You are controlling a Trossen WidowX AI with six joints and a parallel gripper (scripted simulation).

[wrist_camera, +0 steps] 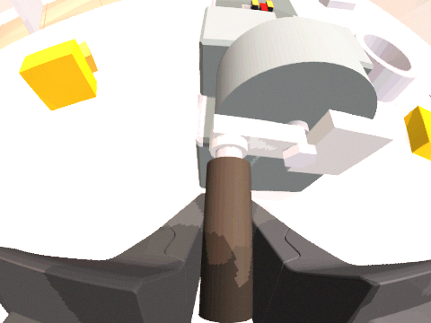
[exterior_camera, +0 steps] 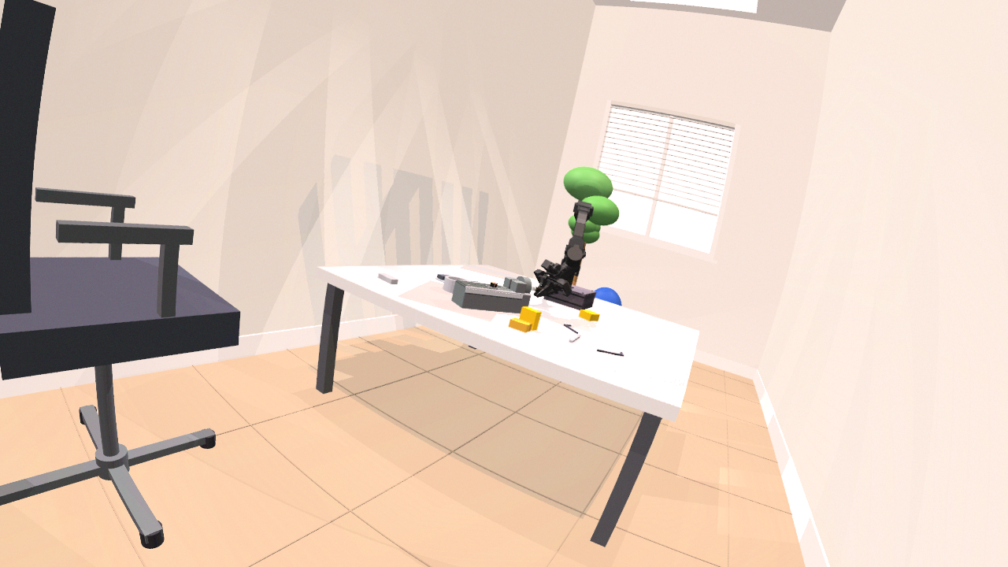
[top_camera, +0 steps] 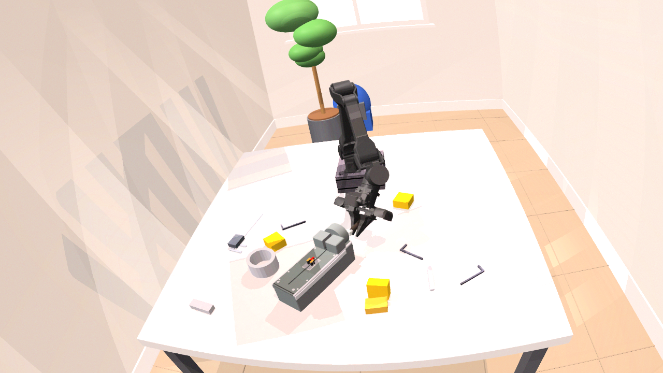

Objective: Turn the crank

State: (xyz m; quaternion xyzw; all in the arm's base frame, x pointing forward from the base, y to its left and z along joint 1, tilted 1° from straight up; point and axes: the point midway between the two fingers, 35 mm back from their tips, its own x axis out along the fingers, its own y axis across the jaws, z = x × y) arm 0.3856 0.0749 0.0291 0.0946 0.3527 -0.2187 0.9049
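Observation:
The grey machine stands on the table. Its round drum faces my wrist camera. A white crank arm reaches from the hub to the left in the wrist view, with a pale block opposite. My gripper is shut on the brown handle, one finger on each side. The red pointer sits between two small brass marks. It seems slightly to their drum side; exact level is too small to tell, and the wrist view cuts this area off.
A grey ring and a yellow block are left of the machine. Two yellow blocks stand to its right, another yellow block beside the arm. Hex keys lie around.

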